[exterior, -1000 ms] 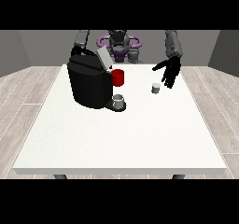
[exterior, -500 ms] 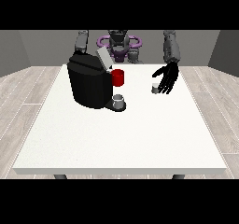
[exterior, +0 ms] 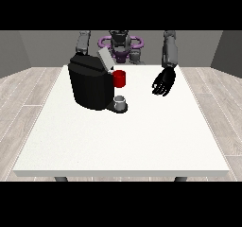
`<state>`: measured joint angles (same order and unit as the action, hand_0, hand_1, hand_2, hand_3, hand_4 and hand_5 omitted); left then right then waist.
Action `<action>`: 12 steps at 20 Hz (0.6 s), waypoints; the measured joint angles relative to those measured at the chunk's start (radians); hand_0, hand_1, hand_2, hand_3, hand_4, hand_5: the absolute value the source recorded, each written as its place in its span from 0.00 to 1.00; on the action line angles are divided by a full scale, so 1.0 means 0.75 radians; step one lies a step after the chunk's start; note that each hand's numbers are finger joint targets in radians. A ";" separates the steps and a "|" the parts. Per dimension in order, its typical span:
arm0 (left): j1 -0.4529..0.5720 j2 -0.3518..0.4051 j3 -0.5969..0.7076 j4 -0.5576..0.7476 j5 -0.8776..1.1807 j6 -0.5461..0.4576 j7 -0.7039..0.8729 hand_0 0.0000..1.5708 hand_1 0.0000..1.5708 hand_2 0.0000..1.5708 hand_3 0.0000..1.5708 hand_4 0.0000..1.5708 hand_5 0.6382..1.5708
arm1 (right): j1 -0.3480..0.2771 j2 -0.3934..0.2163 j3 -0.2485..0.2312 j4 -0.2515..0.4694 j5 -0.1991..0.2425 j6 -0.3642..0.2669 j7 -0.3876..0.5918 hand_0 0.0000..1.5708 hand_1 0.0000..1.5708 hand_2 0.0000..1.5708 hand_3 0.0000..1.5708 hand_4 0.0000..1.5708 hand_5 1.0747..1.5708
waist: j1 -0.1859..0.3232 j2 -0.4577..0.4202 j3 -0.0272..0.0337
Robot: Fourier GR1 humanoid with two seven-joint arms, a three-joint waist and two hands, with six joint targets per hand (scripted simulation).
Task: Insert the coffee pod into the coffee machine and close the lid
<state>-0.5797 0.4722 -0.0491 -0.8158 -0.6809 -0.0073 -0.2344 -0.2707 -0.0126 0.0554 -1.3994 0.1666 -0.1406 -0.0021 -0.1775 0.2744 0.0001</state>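
The black coffee machine point(exterior: 92, 86) stands left of the table's middle, its grey lid point(exterior: 105, 59) tilted up and open. A red part point(exterior: 119, 78) sticks out of its front, above a small grey cup point(exterior: 121, 101) on the drip tray. The hand at the view's right point(exterior: 164, 82) hangs low over the table, right of the machine, at the spot where the small white coffee pod stood. The pod itself is hidden by that hand. At the view's left an arm point(exterior: 83, 42) goes down behind the machine, and its hand is out of sight.
The white table point(exterior: 123, 145) stretches wide towards the camera in front of the machine. The robot's torso point(exterior: 120, 46) is behind the far edge. Grey floor surrounds the table.
The hand at the view's right has moved left and down over the white pod, which showed beside it before and is now covered. The machine and its lid have not moved.
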 measured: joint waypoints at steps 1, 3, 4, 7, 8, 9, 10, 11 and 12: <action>0.003 0.003 -0.022 0.003 -0.023 -0.017 0.001 0.56 0.56 0.65 0.56 0.22 1.00 | -0.002 -0.002 -0.013 0.020 -0.006 0.000 0.004 0.00 0.00 0.00 0.00 0.00 1.00 | 0.013 -0.016 -0.0002; -0.013 0.014 -0.037 0.041 -0.063 -0.014 -0.008 0.56 0.56 0.64 0.52 0.18 1.00 | -0.022 -0.009 -0.021 0.023 -0.008 0.005 0.012 0.00 0.00 0.00 0.00 0.00 1.00 | 0.004 0.000 -0.0001; -0.018 0.018 -0.046 0.054 -0.083 -0.018 -0.010 0.48 0.48 0.59 0.49 0.22 1.00 | -0.020 -0.010 -0.026 0.037 -0.010 0.005 -0.001 0.00 0.00 0.00 0.00 0.00 1.00 | 0.007 -0.001 -0.0001; -0.039 0.030 -0.062 0.108 -0.129 -0.039 -0.008 0.46 0.46 0.61 0.54 0.25 1.00 | 0.004 0.000 -0.013 0.051 -0.010 0.002 -0.023 0.00 0.00 0.00 0.00 0.00 1.00 | -0.004 -0.010 0.0007; -0.053 0.038 -0.060 0.126 -0.140 -0.048 -0.011 0.48 0.48 0.62 0.54 0.25 1.00 | 0.005 -0.007 -0.021 0.059 -0.017 0.011 -0.032 0.00 0.00 0.00 0.00 0.00 1.00 | -0.007 -0.009 0.0006; -0.066 0.044 -0.058 0.148 -0.152 -0.053 -0.017 0.50 0.50 0.62 0.55 0.25 1.00 | -0.001 -0.011 -0.025 0.061 -0.019 0.015 -0.026 0.00 0.00 0.00 0.00 0.00 1.00 | -0.007 -0.008 0.0005; -0.080 0.038 -0.060 0.161 -0.164 -0.059 -0.014 0.55 0.55 0.65 0.59 0.26 1.00 | 0.002 -0.005 -0.022 0.079 -0.018 0.004 -0.034 0.00 0.00 0.00 0.00 0.00 1.00 | -0.003 -0.011 0.0002; -0.077 0.032 -0.061 0.175 -0.170 -0.059 -0.028 0.58 0.58 0.67 0.61 0.26 1.00 | 0.015 -0.002 -0.016 0.084 0.002 -0.017 -0.031 0.00 0.00 0.00 0.00 0.00 1.00 | 0.002 -0.021 0.0003; -0.086 0.026 -0.062 0.189 -0.177 -0.070 -0.031 0.66 0.66 0.71 0.64 0.25 1.00 | 0.013 -0.003 -0.015 0.087 0.016 -0.030 -0.018 0.00 0.00 0.00 0.00 0.00 1.00 | 0.003 -0.030 0.0002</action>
<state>-0.6445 0.4918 -0.0953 -0.6740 -0.8138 -0.0597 -0.2574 -0.2608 -0.0146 0.0442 -1.3338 0.1789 -0.1630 -0.0156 -0.1750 0.2517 0.0002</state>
